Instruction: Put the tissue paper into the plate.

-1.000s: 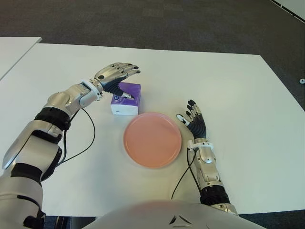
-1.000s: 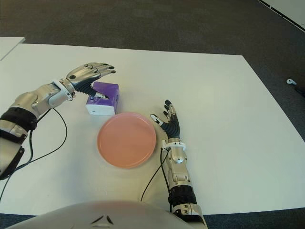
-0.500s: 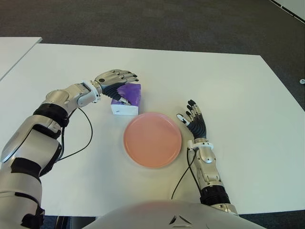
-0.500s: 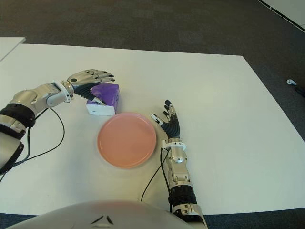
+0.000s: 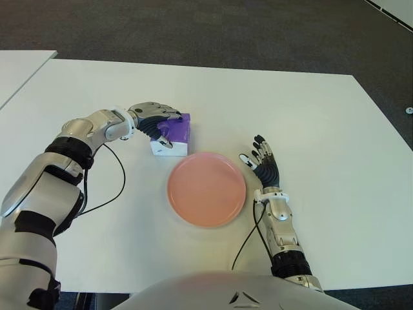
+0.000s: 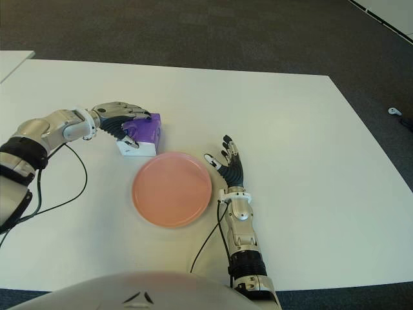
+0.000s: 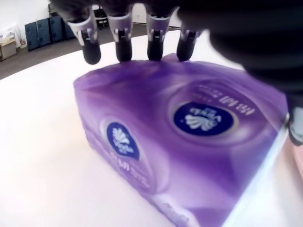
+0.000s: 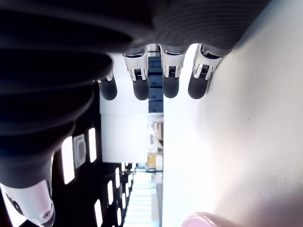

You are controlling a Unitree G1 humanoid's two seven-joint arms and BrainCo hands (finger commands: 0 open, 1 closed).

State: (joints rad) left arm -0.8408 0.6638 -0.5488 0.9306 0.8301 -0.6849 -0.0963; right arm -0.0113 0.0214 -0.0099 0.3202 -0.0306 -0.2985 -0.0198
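The tissue paper is a purple and white pack (image 5: 179,134) lying on the white table (image 5: 310,110), just behind and left of the pink plate (image 5: 206,188). My left hand (image 5: 161,124) lies over the pack from its left. In the left wrist view the fingertips (image 7: 124,49) reach the far edge of the pack's top (image 7: 189,137) and the thumb (image 7: 296,127) presses its near side. The pack still sits on the table. My right hand (image 5: 261,161) shows just right of the plate, fingers spread and holding nothing.
A black cable (image 5: 119,184) loops on the table from my left wrist, and another (image 5: 248,239) runs beside my right forearm. A second white table (image 5: 19,64) shows at the far left. Dark carpet (image 5: 258,32) lies beyond the table's far edge.
My left hand has come down from above the pack with its fingers still spread. The pack, the plate and my right hand have stayed in place.
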